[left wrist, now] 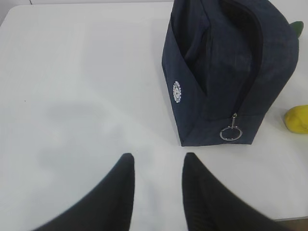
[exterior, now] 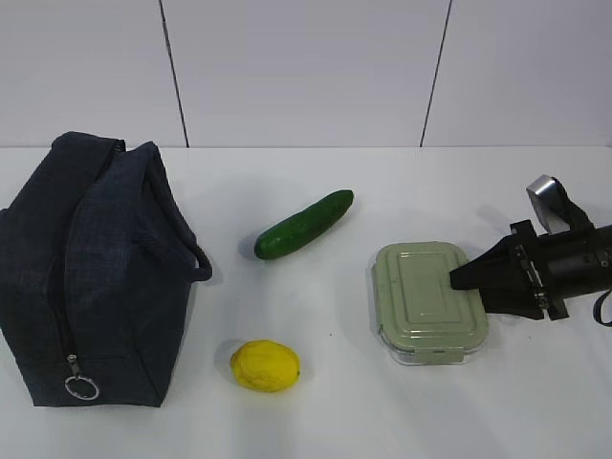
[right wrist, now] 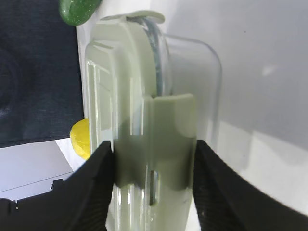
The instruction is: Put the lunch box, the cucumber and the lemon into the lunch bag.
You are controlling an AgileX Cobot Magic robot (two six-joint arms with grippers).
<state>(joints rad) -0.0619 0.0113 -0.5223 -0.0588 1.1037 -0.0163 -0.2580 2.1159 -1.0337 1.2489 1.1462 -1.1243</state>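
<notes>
The lunch box [exterior: 426, 298], clear glass with a sage-green lid, rests on the white table at the right. My right gripper [exterior: 457, 280] is shut on its right end. In the right wrist view [right wrist: 153, 147] both fingers press the sides of the lunch box [right wrist: 130, 96] at its clip. The cucumber [exterior: 304, 225] lies mid-table and the lemon [exterior: 265, 365] sits near the front. The navy lunch bag [exterior: 86, 277] stands at the left. My left gripper [left wrist: 157, 161] hangs open over bare table just short of the lunch bag [left wrist: 216, 62], and the exterior view does not show it.
A metal ring pull [exterior: 81, 386] hangs at the near end of the bag's zipper. A grey wall closes the back of the table. White tabletop [exterior: 316, 316] separates the lunch box from the bag, with the lemon and cucumber lying in that stretch.
</notes>
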